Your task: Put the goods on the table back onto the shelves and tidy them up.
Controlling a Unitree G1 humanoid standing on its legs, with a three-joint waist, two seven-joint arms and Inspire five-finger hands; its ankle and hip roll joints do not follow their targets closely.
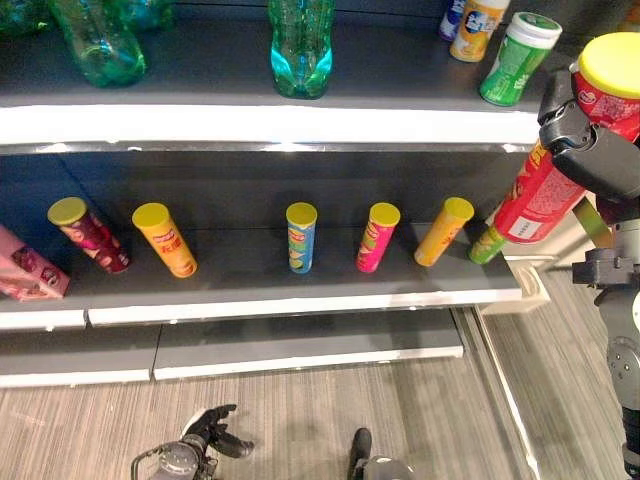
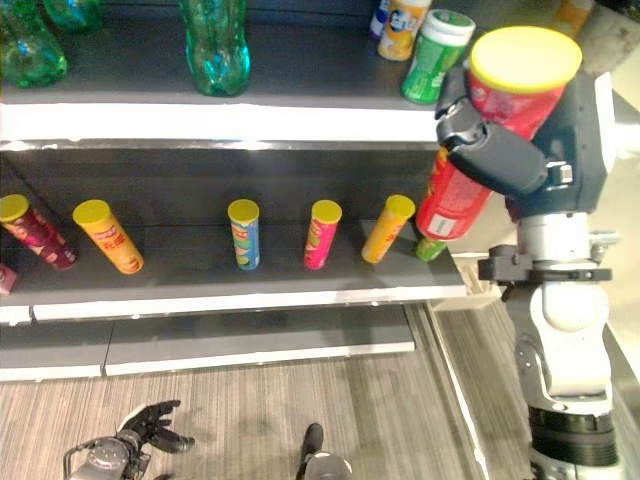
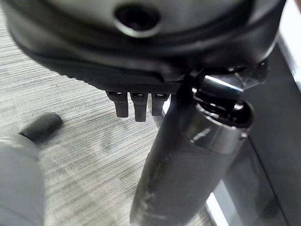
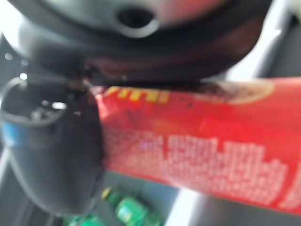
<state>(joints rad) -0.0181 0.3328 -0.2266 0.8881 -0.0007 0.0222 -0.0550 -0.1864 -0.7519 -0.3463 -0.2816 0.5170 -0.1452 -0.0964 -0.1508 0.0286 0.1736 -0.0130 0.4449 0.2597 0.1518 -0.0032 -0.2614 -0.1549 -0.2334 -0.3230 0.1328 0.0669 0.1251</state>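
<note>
left hand (image 1: 205, 435) low over grey wood-grain floor (image 1: 300, 420), fingers relaxed and apart, holding nothing | dark middle shelf (image 1: 250, 270): five yellow-lidded tubes standing in a row | right hand (image 2: 500, 150) raised by shelf's right end, fingers clamped round tall red yellow-lidded crisp tube (image 2: 470, 190), tilted

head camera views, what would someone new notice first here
The right hand, raised at the shelf's right end, has its fingers curled round a tall red can with a yellow lid. Behind it, a row of smaller cans stands along the middle shelf, among them a blue can and a pink can. The left hand hangs low over the floor.
</note>
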